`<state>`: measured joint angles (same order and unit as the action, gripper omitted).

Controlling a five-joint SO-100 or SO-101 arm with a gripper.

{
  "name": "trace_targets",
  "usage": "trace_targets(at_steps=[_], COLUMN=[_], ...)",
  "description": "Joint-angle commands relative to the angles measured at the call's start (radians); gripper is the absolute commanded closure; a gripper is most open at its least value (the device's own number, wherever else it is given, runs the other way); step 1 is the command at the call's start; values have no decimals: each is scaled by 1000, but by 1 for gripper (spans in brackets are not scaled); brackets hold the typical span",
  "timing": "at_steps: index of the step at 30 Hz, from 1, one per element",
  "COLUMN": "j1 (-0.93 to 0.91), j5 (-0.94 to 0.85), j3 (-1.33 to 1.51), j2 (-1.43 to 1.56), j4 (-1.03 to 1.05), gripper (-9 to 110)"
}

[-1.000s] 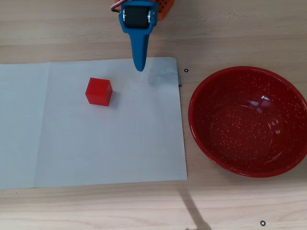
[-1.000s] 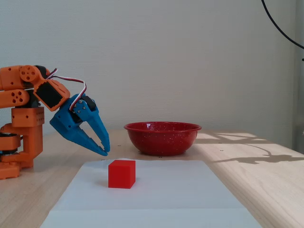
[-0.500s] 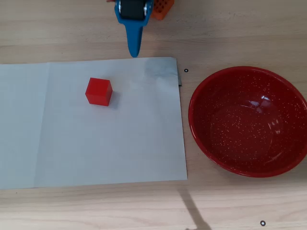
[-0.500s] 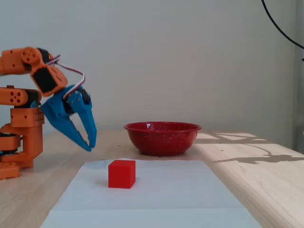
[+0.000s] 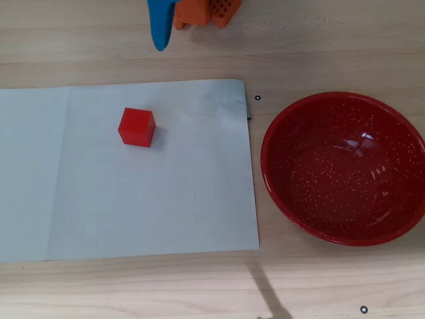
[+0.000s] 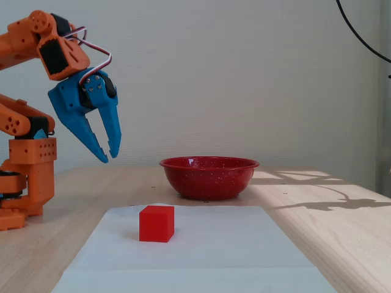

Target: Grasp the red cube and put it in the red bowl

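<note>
Nearest the fixed cam, the white paper sheet [image 6: 201, 250] lies flat on the wooden table [image 6: 342, 238], and the red cube [image 6: 157, 223] sits on it, upright, one flat face down, nothing touching it. In the overhead view the red cube [image 5: 137, 126] sits in the sheet's upper-middle area, w/ bare paper all round. Further back, the red bowl [image 6: 209, 177] stands on the table past the sheet's far edge; overhead shows the red bowl [image 5: 343, 168] just beside the sheet's right edge, empty, only glare and white speckles inside. Cube and bowl are well apart. Nearer than the bowl and to the left in the fixed view, the orange arm [image 6: 27, 122] carries the blue end effector [image 6: 108, 152] up in the air, tips pointing down, fingers a narrow gap apart and holding nothing. Task progress, judging from this: nothing done yet, i.e. no grasp, no lift, no drop; approach, grip, carry and release all remain. Rel. to the end effector, the cube is lower and to the right in the fixed view, w/ clear air between them. Overhead, only a blue finger [image 5: 160, 26] shows at the top edge, and the cube lies below it in that view, slightly left, not touching.
</note>
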<state>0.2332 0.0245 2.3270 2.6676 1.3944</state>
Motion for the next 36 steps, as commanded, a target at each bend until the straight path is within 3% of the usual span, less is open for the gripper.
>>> trace_targets(at_steps=[1, 15, 28, 36], j1=[29, 81, 107, 104], j5=[34, 28, 31, 32], j3=[-150, -383, -431, -468], j2=[-57, -364, -592, -718], j4=[18, 80, -40, -123], gripper=[93, 69, 48, 46])
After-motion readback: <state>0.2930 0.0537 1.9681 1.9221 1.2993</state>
